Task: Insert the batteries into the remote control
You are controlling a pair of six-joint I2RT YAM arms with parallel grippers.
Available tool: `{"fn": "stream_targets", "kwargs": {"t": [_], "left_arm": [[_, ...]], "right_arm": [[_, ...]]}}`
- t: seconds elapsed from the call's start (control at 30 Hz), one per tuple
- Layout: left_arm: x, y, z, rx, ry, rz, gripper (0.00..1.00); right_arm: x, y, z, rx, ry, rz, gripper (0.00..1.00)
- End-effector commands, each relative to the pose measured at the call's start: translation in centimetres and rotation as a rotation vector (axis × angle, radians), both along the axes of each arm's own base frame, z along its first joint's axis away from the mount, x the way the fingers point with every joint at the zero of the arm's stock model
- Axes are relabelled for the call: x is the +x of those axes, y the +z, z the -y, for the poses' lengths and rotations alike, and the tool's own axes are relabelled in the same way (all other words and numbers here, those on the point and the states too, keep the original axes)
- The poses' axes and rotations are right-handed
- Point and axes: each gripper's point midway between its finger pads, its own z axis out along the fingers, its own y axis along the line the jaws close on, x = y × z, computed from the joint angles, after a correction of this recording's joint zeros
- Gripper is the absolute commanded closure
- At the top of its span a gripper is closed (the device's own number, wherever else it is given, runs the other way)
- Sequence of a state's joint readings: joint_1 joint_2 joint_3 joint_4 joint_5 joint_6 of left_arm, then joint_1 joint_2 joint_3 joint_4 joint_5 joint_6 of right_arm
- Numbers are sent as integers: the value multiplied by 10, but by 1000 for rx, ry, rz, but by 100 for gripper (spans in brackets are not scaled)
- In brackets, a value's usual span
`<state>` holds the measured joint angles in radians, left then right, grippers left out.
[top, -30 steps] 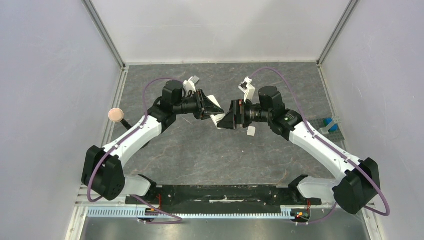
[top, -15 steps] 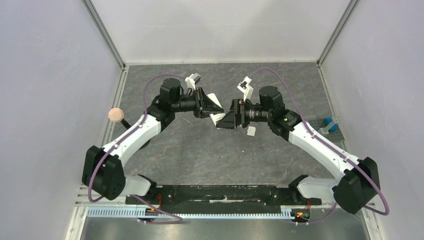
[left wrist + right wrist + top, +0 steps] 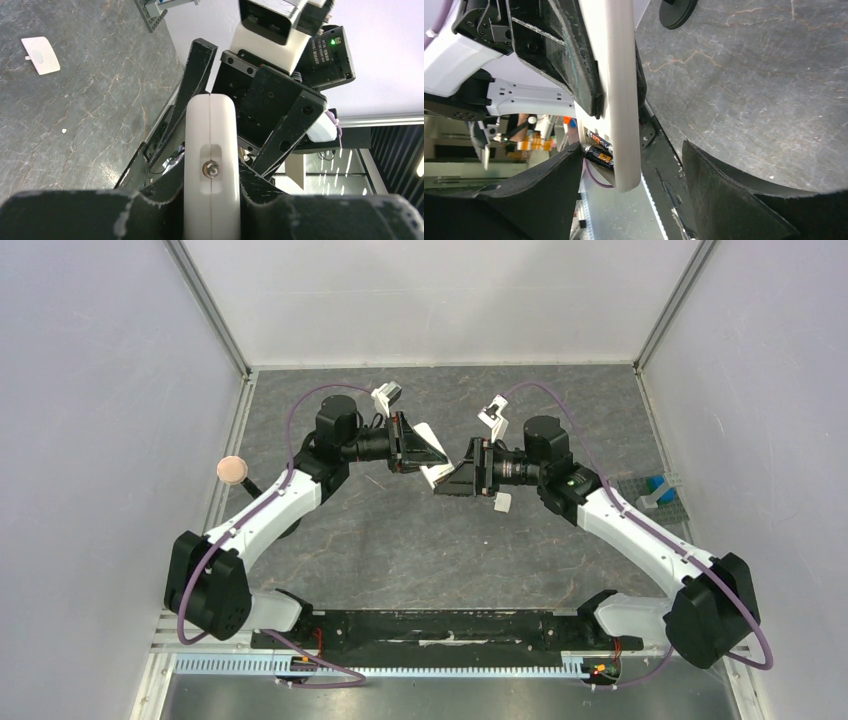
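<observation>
My left gripper (image 3: 424, 454) is shut on the white remote control (image 3: 436, 476) and holds it edge-on above the middle of the table. In the left wrist view the remote (image 3: 210, 150) stands between my fingers, its end facing the camera. My right gripper (image 3: 452, 480) is open around the remote's free end (image 3: 616, 100). Two dark batteries (image 3: 598, 153) lie in the remote's open compartment. My right gripper's left finger (image 3: 544, 190) is right against the nearer battery. The other finger (image 3: 734, 200) stands well clear of the remote.
A small white cover piece (image 3: 502, 502) lies on the table under my right gripper, and also shows in the left wrist view (image 3: 40, 55). A grey plate with a blue piece (image 3: 657, 490) sits at the right edge. A tan knob (image 3: 232, 470) stands at the left.
Both grippers have risen slightly with the remote between them. My left wrist has risen a little more than the right. The grip on the remote is unchanged.
</observation>
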<state>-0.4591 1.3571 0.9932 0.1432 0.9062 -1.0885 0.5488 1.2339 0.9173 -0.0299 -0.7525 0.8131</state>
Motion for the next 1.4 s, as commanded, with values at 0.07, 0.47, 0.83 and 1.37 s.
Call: {"fn": "stream_targets", "kwargs": {"t": [0.07,0.47,0.83,1.37], "left_arm": [[-36,39,-7,-94,-149,84,98],[-34,44,-6,-142,-133,73,98],[-25,51,-5,-203,-69,63,98],[-14,44,-4,-196,-4,50,98]], "right_arm": [[14,-15,7,48,-94,-105,27],[18,-7,16,192,-178,-234,29],[26,21,14,389,-210,-288,28],[45,6,30,178,-346,-76,17]]}}
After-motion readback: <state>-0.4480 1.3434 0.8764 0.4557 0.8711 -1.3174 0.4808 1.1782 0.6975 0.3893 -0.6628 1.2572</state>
